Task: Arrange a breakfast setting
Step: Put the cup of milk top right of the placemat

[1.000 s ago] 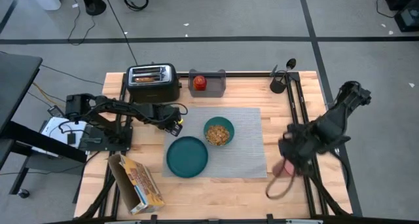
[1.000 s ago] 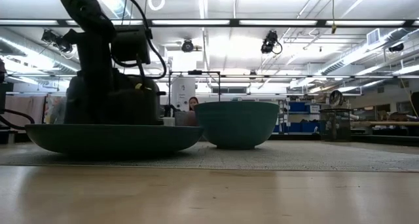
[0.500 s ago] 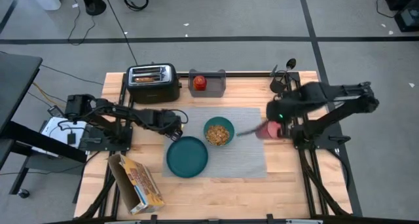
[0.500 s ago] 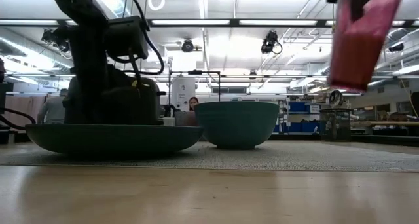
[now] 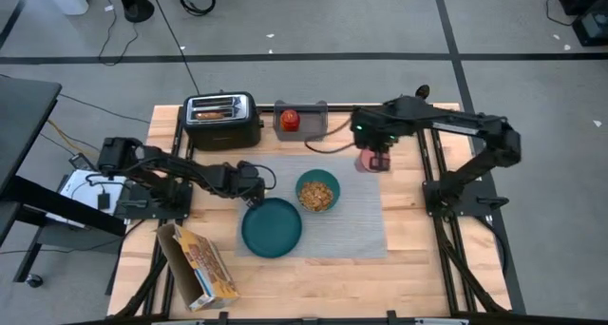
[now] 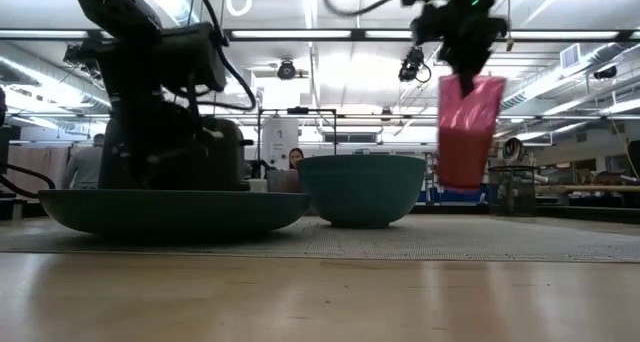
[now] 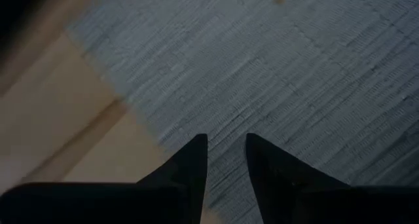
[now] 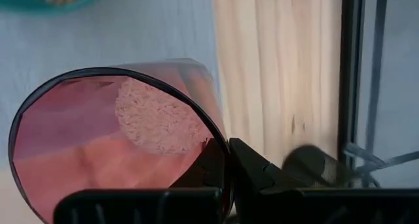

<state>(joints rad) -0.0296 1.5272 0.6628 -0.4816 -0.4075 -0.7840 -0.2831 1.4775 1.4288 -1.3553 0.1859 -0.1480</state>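
Right jaws (image 8: 228,160) carried red cup (image 5: 370,160) apparently over placemat (image 5: 366,216) corner.

Toast slice (image 5: 213,107) barely discernible inside toaster (image 5: 221,122); spoon's head visible.

Four cameras: one overhead, one at table height, one on each wrist.

The high view looks straight down on the wooden table (image 5: 408,230); the low view faces level across it, sharing the teal round bowl (image 5: 317,192) (image 6: 361,189); only the left wrist view sits close above the grey ribbed placemat (image 7: 294,73).
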